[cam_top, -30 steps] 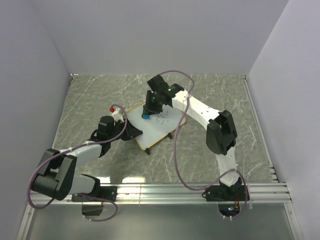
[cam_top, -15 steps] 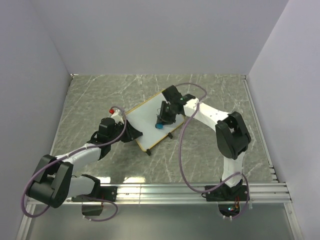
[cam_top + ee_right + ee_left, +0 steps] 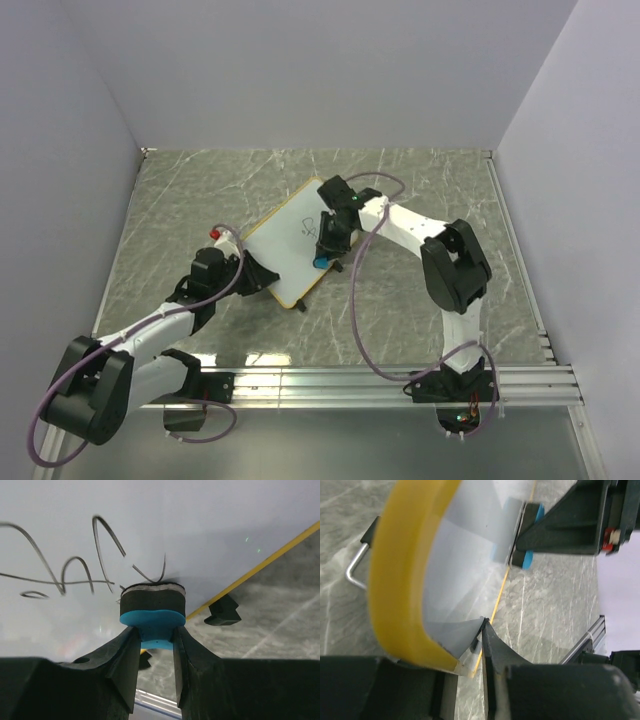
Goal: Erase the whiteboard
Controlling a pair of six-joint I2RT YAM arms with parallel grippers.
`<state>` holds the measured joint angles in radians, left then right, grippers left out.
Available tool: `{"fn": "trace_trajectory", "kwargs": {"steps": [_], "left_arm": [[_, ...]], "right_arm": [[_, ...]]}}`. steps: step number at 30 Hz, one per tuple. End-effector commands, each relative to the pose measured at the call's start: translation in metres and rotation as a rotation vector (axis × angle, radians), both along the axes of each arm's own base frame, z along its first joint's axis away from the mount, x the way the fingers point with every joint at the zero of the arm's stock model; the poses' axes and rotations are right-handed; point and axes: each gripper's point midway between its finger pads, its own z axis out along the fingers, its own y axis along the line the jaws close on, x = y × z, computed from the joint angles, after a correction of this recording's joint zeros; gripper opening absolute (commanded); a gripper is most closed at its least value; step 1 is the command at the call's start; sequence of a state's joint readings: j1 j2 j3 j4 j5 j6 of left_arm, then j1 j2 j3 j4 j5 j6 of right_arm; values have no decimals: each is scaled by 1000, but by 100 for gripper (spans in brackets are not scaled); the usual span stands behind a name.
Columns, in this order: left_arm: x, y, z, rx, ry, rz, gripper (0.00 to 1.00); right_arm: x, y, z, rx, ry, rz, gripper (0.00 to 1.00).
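**On the marbled table: the eraser is pressing on the whiteboard**

From above, you are seeing the whiteboard sitting askew mid-table, between the two arms. The left gripper is clamping its near-left corner. The right gripper is pinching the blue eraser down near the board's right edge, with black scribble just beyond it.

Your left wrist camera is giving you what the top view hides. The left fingers are closing tight on the yellow frame, and the eraser's face is touching the white surface.

Your right wrist camera is showing the jaws nearly closed, gripping the eraser's blue waist. Its dark pad is pressing flat on the board. Looping strokes are lying to the left, and a black foot is sitting under the yellow edge.

Compared with a second ago, the eraser is sitting nearer the board's near-right edge, with the scribble now behind it. The left gripper is sitting closer to the arm bases.
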<state>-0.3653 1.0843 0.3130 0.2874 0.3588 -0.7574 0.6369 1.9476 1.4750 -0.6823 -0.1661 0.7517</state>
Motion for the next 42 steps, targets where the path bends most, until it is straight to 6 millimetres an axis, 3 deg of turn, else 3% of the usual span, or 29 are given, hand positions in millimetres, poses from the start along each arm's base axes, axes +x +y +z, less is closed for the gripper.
{"fn": "trace_trajectory", "kwargs": {"steps": [1,9,20,26,32,38,42], "left_arm": [[-19,13,-29,67,82,17,0],[-29,16,-32,46,85,28,0],[-28,13,-36,49,94,4,0],[-29,12,-35,45,93,-4,0],[-29,13,-35,45,91,3,0],[-29,13,-37,49,98,4,0],[-28,13,-37,49,98,6,0]], "right_arm": [[58,19,20,23,-152,-48,0],[98,61,73,159,-219,-59,0],[102,82,85,267,-216,-56,0],[93,69,72,232,-208,-45,0],[77,23,16,135,-108,-106,0],[63,-8,-9,76,-77,-131,0],[56,-14,-18,63,-62,-125,0]]}}
